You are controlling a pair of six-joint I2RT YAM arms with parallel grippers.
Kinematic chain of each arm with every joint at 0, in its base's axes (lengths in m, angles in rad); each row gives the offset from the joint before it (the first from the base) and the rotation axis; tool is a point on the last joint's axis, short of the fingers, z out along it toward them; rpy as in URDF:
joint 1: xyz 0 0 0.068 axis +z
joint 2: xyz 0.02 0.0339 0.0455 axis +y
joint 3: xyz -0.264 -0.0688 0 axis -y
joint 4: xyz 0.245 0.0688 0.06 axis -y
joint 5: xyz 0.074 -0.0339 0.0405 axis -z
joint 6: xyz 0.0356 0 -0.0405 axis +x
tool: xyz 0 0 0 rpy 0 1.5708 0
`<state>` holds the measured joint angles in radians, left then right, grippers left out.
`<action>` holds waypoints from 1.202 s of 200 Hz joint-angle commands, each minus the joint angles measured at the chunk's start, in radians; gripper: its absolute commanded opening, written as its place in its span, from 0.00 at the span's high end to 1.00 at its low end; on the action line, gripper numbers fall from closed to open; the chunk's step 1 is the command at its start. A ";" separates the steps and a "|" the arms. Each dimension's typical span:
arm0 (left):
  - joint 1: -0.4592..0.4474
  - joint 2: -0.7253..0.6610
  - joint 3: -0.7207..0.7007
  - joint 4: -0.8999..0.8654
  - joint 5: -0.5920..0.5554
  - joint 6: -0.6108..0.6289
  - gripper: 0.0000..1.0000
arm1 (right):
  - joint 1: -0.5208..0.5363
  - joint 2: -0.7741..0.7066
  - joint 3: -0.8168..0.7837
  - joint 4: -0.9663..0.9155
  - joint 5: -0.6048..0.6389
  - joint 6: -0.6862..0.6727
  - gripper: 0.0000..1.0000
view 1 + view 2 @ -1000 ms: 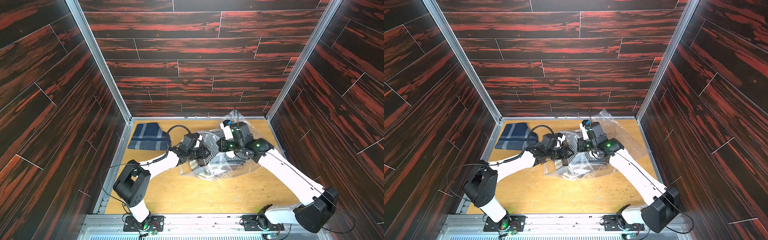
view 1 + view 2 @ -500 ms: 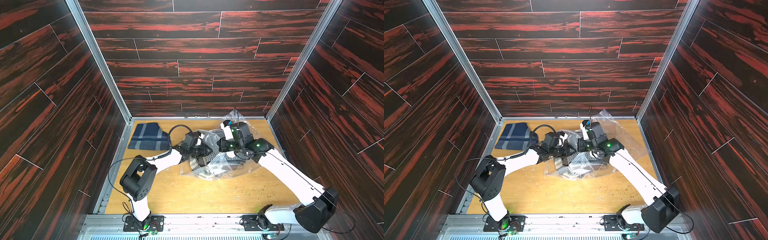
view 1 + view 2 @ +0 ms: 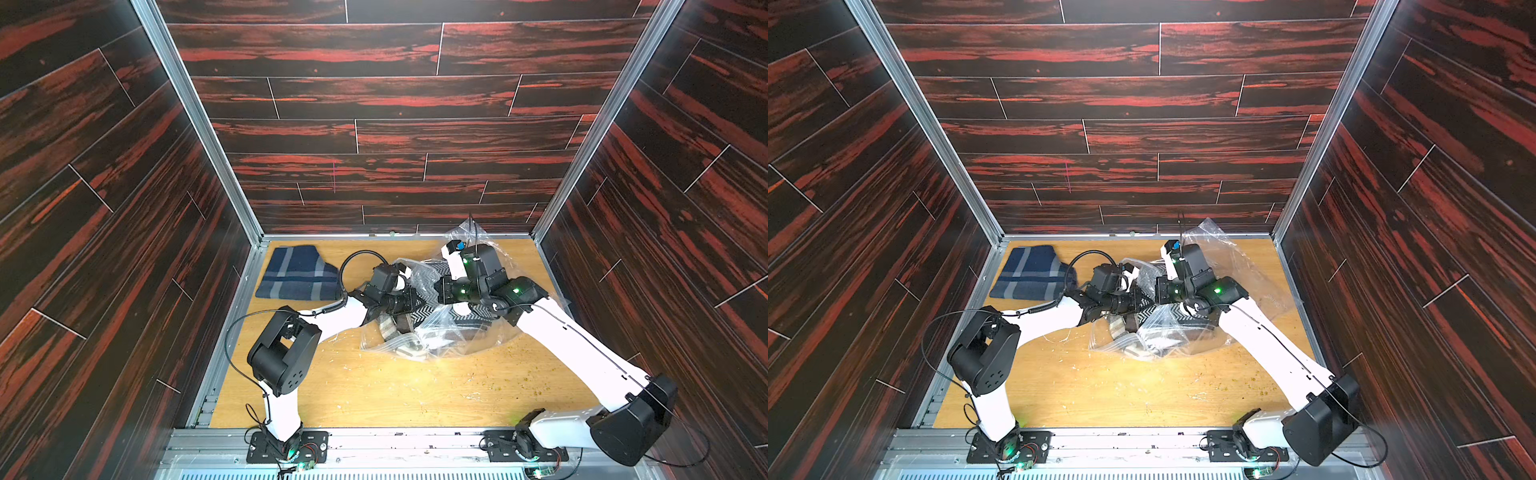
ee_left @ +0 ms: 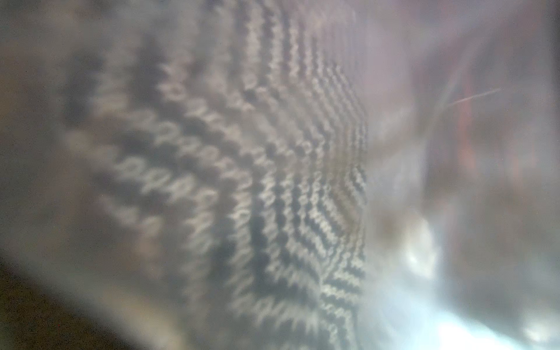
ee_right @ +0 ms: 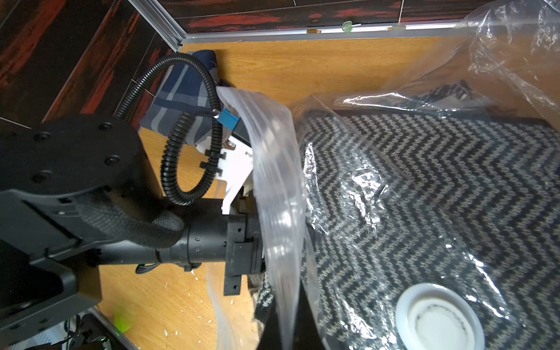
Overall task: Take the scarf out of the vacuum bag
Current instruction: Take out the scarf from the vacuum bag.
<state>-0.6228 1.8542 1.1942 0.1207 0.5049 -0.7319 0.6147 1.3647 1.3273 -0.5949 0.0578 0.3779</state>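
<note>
Herringbone scarf lies inside the clear vacuum bag mid-desk, toward 1 o'clock. Right fingers pinch the bag's lifted mouth; left fingers, clenched, sit inside against the knit, any catch hidden. Folded plaid cloth rests at 10 o'clock.

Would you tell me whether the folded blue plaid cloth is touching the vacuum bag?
Apart. Both top views show bare table between the plaid cloth and the nearest edge of the vacuum bag.
</note>
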 commanded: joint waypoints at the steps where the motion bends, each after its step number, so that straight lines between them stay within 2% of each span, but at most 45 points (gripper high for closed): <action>1: -0.008 -0.077 0.029 -0.048 -0.010 0.046 1.00 | -0.010 -0.009 0.005 0.009 0.023 0.012 1.00; 63: -0.014 -0.281 0.002 -0.167 -0.157 0.137 1.00 | -0.010 0.020 0.054 -0.053 0.189 0.036 1.00; 150: -0.016 -0.345 -0.047 -0.273 -0.156 0.170 1.00 | -0.010 0.060 0.108 -0.036 0.204 0.046 1.00; 186: -0.014 -0.396 -0.076 -0.381 -0.192 0.217 1.00 | -0.009 0.076 0.119 -0.030 0.208 0.041 1.00; 240: -0.010 -0.445 -0.041 -0.680 -0.247 0.316 1.00 | 0.005 0.065 0.045 0.065 0.267 0.015 1.00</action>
<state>-0.6395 1.4616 1.1278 -0.3546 0.2905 -0.4896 0.6167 1.4391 1.4067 -0.6147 0.2695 0.4084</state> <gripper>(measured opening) 0.083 0.045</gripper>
